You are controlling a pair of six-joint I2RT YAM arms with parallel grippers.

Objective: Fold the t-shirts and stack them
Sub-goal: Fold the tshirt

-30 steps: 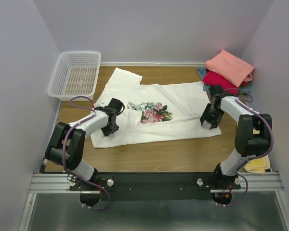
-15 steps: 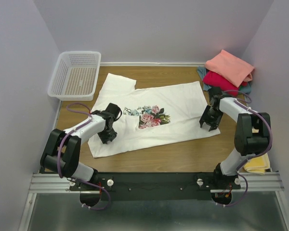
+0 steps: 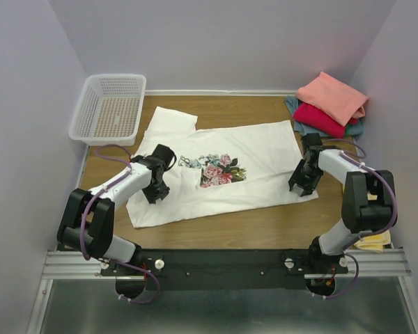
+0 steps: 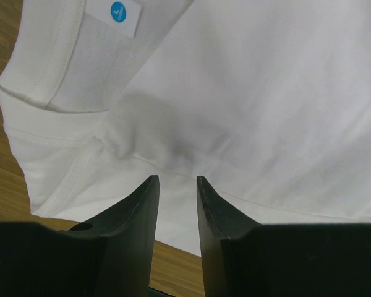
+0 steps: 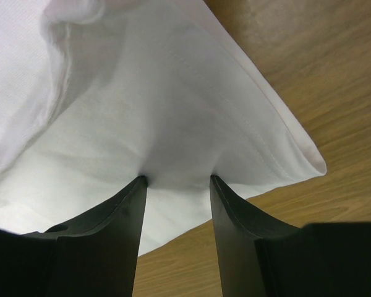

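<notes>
The large white t-shirt (image 3: 258, 149) lies spread flat on the wooden table (image 3: 251, 223), its pink-rose print (image 3: 219, 169) facing up. My left gripper (image 3: 157, 193) is open, its narrow-gapped tips (image 4: 176, 180) just over the shirt's collar end (image 4: 266, 93) near a blue size label (image 4: 117, 12). My right gripper (image 3: 303, 186) is open; its tips (image 5: 177, 179) press down into the shirt's hem corner (image 5: 142, 111), dimpling the cloth. The folded salmon-pink (image 3: 332, 96), crimson (image 3: 319, 117) and grey-blue (image 3: 293, 106) shirts are stacked at the back right.
A white mesh basket (image 3: 108, 108) stands at the back left corner. A yellow cloth (image 3: 373, 240) lies at the near right edge beside the right arm's base. Bare wood shows along the near side in front of the shirt.
The white shirt has slid left and toward the near edge with both grippers on it. In the last half second it has stayed put and the right gripper has moved slightly nearer.
</notes>
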